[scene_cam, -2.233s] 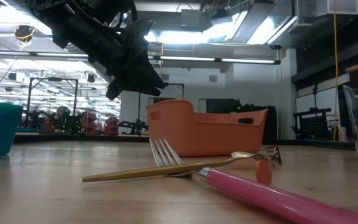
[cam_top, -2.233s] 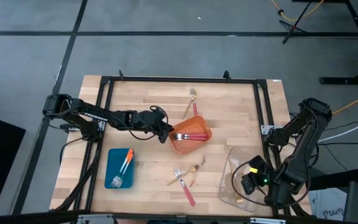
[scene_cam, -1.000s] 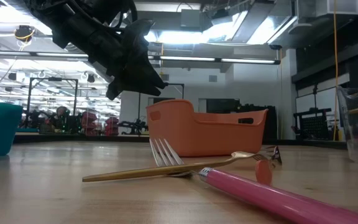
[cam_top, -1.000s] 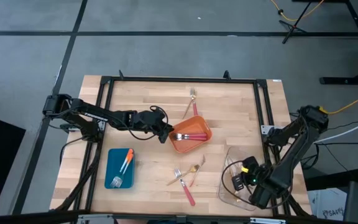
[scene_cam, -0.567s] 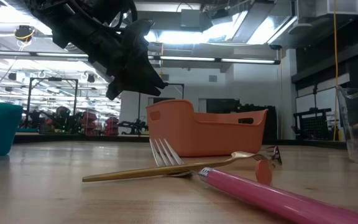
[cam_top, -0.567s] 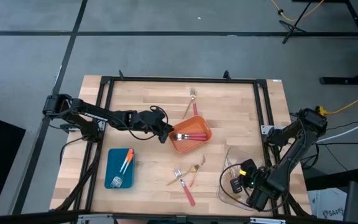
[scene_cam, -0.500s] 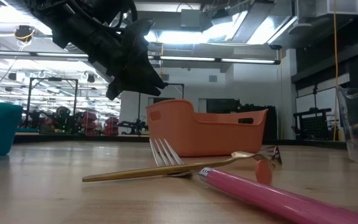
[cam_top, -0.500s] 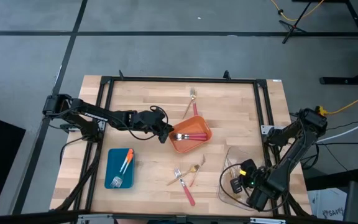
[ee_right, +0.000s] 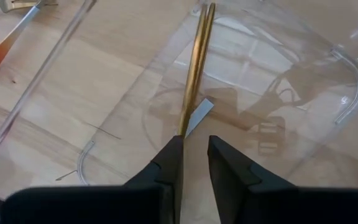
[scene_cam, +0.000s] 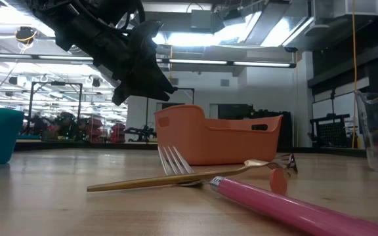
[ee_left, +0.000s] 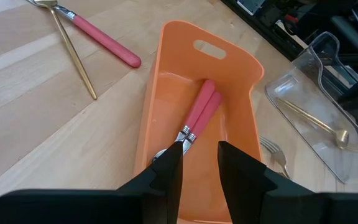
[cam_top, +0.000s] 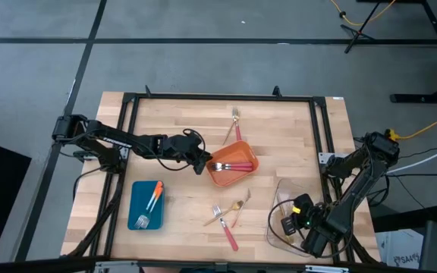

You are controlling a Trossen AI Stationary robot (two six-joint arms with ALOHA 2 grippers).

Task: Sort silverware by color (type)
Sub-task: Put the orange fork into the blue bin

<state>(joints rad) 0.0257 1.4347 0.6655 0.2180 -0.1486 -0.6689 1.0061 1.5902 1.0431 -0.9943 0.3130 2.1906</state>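
Observation:
My right gripper [ee_right: 194, 152] hangs open over the clear tray [cam_top: 278, 199] at the near right, pointing steeply down. A gold fork [ee_right: 197, 62] lies in that tray, its near end just ahead of the fingertips. My left gripper [ee_left: 199, 158] stands open above the orange tray [cam_top: 243, 176], over the necks of two pink-handled forks [ee_left: 197, 115] lying inside. A pink-handled fork [cam_top: 227, 233] and gold forks [cam_top: 237, 208] lie loose on the table's near middle. Another gold and pink pair [cam_top: 236, 125] lies beyond the orange tray. My right gripper has the gold fork's near end [ee_right: 183, 129] right at one fingertip [ee_right: 174, 144]. Whether they touch, I cannot tell. The fork lies along the tray floor, pointing away from the fingers.
A blue tray [cam_top: 136, 193] at the near left holds orange-handled forks [cam_top: 154, 199]. A black frame [cam_top: 218, 97] runs round the wooden table. Bare wood lies at the far left and between the blue tray and the loose forks.
In the low view, the gold fork seen slanting through the clear tray's wall has sunk lower and no longer shows there. My left arm has kept still.

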